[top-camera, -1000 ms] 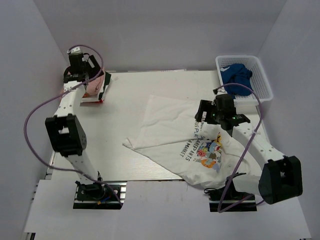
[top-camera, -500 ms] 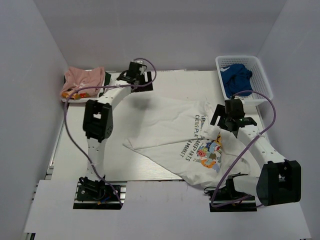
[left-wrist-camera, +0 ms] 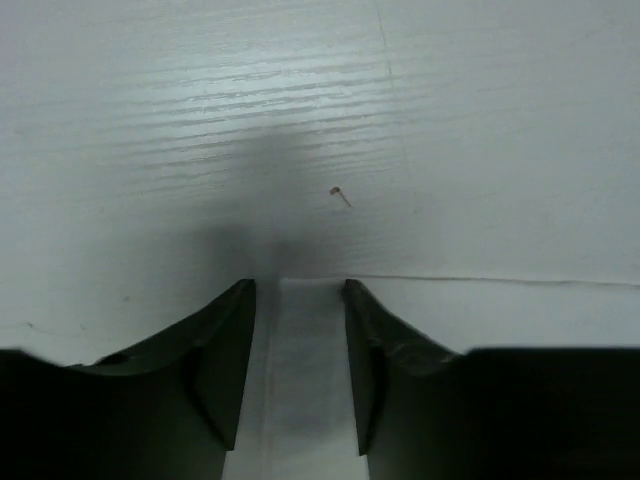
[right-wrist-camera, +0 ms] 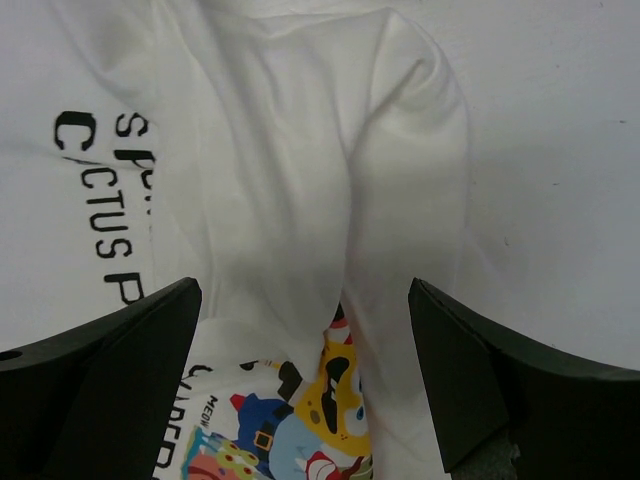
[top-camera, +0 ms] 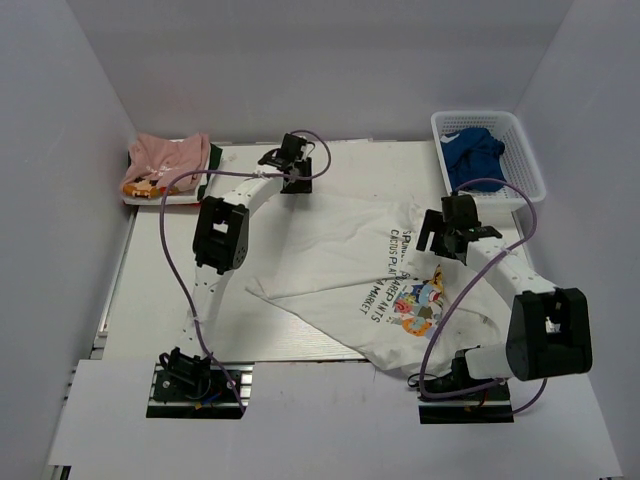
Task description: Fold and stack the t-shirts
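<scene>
The white t-shirt (top-camera: pixel 340 255) sprawls over the table's (top-camera: pixel 165 270) middle and right, its long axis slanting from far centre to the near right. The pink t-shirt (top-camera: pixel 168 155) sits folded in the far-left corner. My right gripper (right-wrist-camera: pixel 305 290) hangs wide open directly above the print, nearest the bulk. My left gripper (left-wrist-camera: pixel 298 300) is narrowed and straddles the shirt's far edge. I cannot tell if it is pinching the cloth.

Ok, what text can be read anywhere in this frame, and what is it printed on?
"CACTUS": black lettering on the large white cartoon-print t-shirt, clear in the right wrist view.
"MARKET": same shirt, small in the top view.
"SPO" and "PLA": fragments on the same shirt; the rest is lost in folds or past the view's edge.
Orange print on the folded pink t-shirt: too small to read.
"AREPANTS": also on the white t-shirt, legible in the top view.
</scene>
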You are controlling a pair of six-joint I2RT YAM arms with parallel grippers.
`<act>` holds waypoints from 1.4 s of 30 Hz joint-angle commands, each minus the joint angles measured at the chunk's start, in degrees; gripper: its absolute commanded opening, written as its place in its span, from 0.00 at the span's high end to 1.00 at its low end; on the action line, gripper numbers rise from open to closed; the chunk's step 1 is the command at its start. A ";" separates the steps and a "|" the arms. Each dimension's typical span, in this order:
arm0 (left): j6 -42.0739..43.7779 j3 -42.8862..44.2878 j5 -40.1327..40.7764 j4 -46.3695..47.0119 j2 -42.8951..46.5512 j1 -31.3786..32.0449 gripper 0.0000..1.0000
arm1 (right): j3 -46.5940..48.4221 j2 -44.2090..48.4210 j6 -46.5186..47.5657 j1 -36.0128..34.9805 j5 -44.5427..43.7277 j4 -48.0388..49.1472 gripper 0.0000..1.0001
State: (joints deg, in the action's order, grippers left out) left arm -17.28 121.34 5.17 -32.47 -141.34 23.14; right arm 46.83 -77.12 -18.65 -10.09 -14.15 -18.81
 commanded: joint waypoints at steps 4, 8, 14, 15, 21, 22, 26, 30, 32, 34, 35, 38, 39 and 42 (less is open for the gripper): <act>1.37 -7.78 -1.49 3.36 1.50 1.12 1.00 | 3.10 -2.86 0.19 0.42 -1.41 0.52 0.10; 0.84 -10.94 11.48 4.69 6.23 1.12 1.00 | 3.18 -3.03 2.04 0.77 3.06 0.88 0.10; -3.19 -32.01 22.14 15.82 26.15 -0.20 1.00 | 2.13 -3.48 1.96 0.33 7.38 -0.27 0.15; -3.20 -37.78 23.56 17.51 28.38 -0.20 1.00 | 0.82 -3.47 2.22 0.42 8.95 -0.26 0.15; -5.22 -44.87 32.79 14.46 34.90 -0.72 1.00 | -0.51 -1.89 2.92 0.16 12.83 3.23 0.13; -5.22 -45.48 33.76 14.45 35.69 -0.72 1.00 | -0.16 -1.89 3.10 0.16 13.53 4.21 0.13; -5.74 -46.54 33.24 14.45 35.69 -0.72 1.00 | 2.38 -4.51 0.82 -0.19 22.40 10.71 0.13; -6.36 -46.54 33.24 13.93 34.47 -1.25 1.00 | 7.73 -10.40 -4.09 -0.11 24.00 13.53 0.13; -6.97 -46.54 33.24 13.92 33.94 -1.25 1.00 | 10.64 -13.66 -5.59 -0.55 24.26 14.15 0.16; -6.98 -46.54 33.24 13.40 33.24 -1.25 1.00 | 11.62 -17.70 -6.22 -0.90 25.22 14.41 0.20; -6.98 -46.54 33.24 13.40 33.23 -1.25 1.00 | 12.49 -18.49 -6.57 -1.16 26.44 14.50 0.23; -6.98 -46.54 33.24 13.40 32.71 -1.78 1.00 | 13.37 -22.19 -6.57 -2.04 26.99 15.20 0.24; -7.50 -46.54 33.24 13.40 32.71 -1.78 1.00 | 13.99 -23.33 -6.74 -2.56 26.38 15.12 0.24; -7.51 -46.54 33.24 13.40 32.71 -1.78 1.00 | 15.92 -25.36 -6.40 -3.01 26.11 17.05 0.47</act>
State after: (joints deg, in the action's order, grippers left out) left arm -24.01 74.72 36.91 -19.05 -109.40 21.82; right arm 59.02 -101.89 -24.34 -12.38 10.92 -5.26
